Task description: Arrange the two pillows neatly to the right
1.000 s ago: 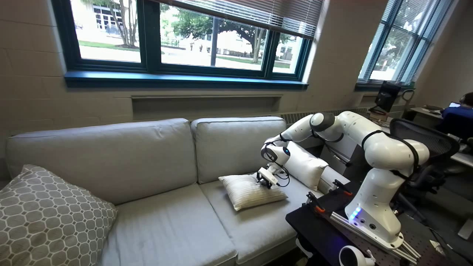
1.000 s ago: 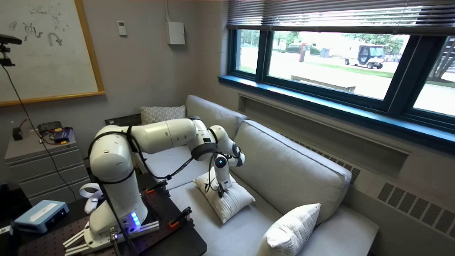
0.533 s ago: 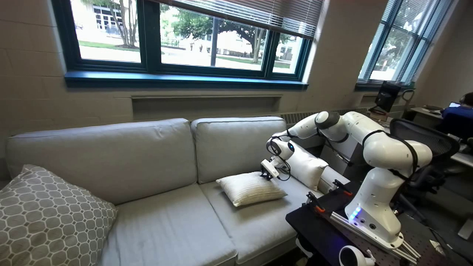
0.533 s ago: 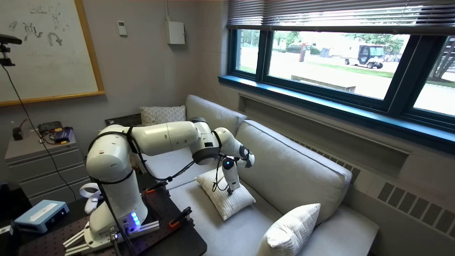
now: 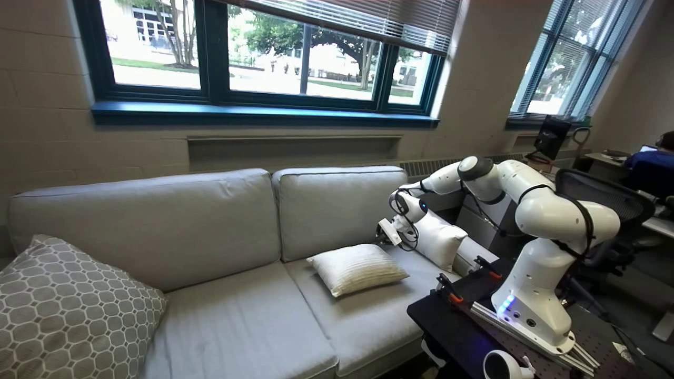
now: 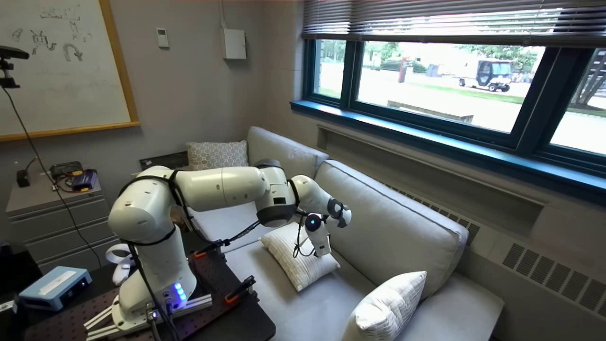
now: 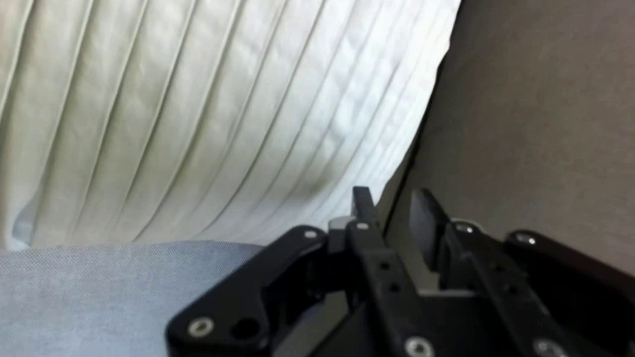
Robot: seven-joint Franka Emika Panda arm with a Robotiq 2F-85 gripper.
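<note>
My pincer (image 7: 392,199), slightly parted and empty, has shifted to the edge of the flat pillow (image 5: 359,269) on the seat (image 5: 363,322); the propped pillow (image 6: 389,305) sits apart, so I judge tidying unfinished.

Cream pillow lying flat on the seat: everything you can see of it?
The pillow is cream-white, roughly square, plump, of soft-looking fabric with parallel ribs across its top. It lies flat on the seat cushion, close in front of the backrest; contact there is unclear. The open gripper is by one corner, not holding it; touching or not, can't tell.
</note>
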